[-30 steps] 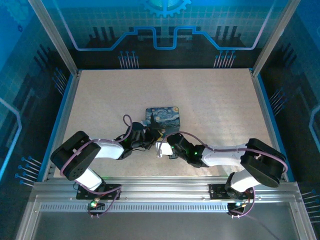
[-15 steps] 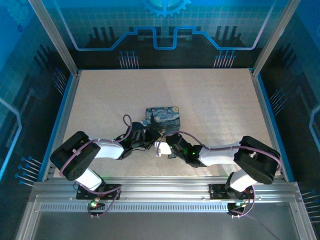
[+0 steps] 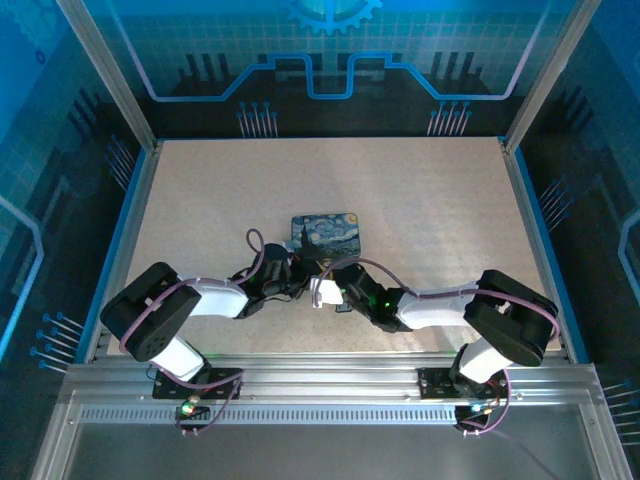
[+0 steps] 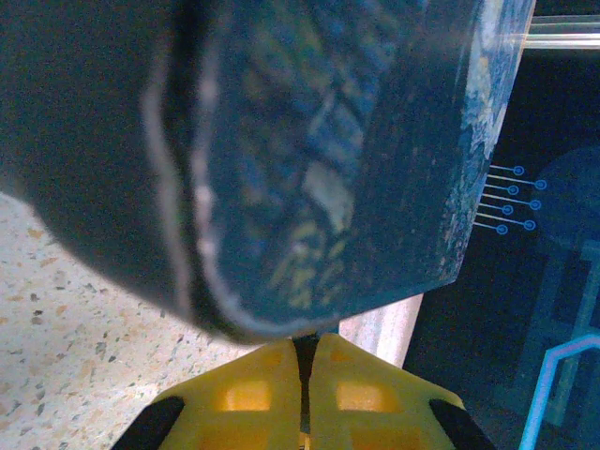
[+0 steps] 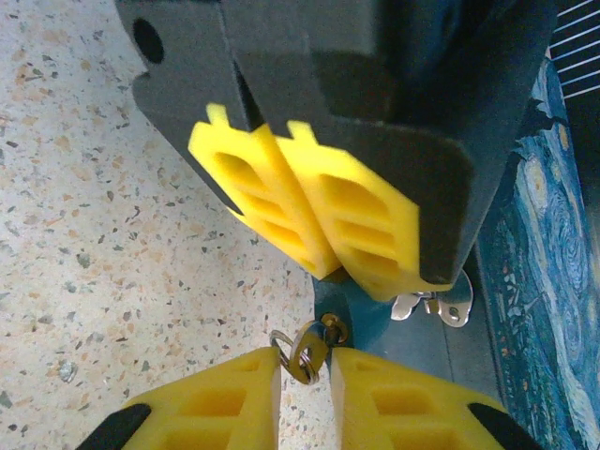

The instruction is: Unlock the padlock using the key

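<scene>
In the right wrist view the small metal key (image 5: 307,349), on its ring, stands between the yellow fingertips of my right gripper (image 5: 306,361). The jaws are narrowly open on either side of it. The key's brass tip sits in the blue padlock (image 5: 403,342). My left gripper (image 5: 330,267) comes down onto the padlock's top, its fingers pressed together. In the left wrist view a dark sliver is pinched between the tips of the left gripper (image 4: 305,339). From above, the left gripper (image 3: 300,276) and right gripper (image 3: 322,291) meet just in front of the tin.
The night-sky painted tin (image 3: 327,231) lies mid-table right behind both grippers, close over the left fingers (image 4: 309,159). Its silver hasp (image 5: 441,305) hangs beside the padlock. Speckled tabletop (image 3: 420,200) stretches all round, bounded by the blue-lit frame.
My right arm has crept a little left and forward, bringing its gripper closer to the left gripper and the tin. The left arm has stayed put.
</scene>
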Robot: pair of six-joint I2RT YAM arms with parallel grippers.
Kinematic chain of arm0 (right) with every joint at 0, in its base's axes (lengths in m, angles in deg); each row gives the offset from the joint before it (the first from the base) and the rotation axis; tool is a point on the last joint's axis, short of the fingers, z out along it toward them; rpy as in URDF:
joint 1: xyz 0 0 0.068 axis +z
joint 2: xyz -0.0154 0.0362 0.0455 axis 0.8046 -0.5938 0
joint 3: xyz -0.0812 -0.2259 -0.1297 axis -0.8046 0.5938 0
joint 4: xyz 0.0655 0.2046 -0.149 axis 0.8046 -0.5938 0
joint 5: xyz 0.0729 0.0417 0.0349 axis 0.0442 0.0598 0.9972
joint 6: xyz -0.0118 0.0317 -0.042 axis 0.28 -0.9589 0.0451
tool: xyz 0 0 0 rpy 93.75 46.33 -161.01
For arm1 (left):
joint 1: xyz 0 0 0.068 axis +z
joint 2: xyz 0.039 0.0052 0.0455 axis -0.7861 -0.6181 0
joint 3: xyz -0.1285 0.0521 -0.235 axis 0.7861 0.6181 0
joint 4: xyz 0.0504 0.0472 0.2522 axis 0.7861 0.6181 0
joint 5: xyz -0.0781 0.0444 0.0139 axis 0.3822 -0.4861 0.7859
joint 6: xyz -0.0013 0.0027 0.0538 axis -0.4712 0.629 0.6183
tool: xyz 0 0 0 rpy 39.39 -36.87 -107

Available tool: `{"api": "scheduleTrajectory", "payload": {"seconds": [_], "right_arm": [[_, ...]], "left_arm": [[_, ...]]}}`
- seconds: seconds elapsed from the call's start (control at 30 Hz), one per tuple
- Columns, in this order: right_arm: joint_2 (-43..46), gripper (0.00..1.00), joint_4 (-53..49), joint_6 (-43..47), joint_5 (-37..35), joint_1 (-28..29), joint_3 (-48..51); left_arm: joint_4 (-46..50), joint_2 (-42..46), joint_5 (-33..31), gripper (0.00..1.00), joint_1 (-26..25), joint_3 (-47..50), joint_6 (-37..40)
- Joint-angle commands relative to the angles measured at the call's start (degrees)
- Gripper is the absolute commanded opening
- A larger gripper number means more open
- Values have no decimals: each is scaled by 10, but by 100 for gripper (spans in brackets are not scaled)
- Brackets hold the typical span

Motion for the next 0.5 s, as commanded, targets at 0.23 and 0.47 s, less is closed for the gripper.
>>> {"api": "scheduleTrajectory", "payload": {"seconds": [0.23,0.47], "right_arm": [[-7,7,49,-26,-12,-8,-18],[-4,0,58,-72,-12,-8,-23]], "left_arm": [[-19,9,-2,9,-11,-15,-14],[-23,7,-4,9,-12,-15,-16]]}}
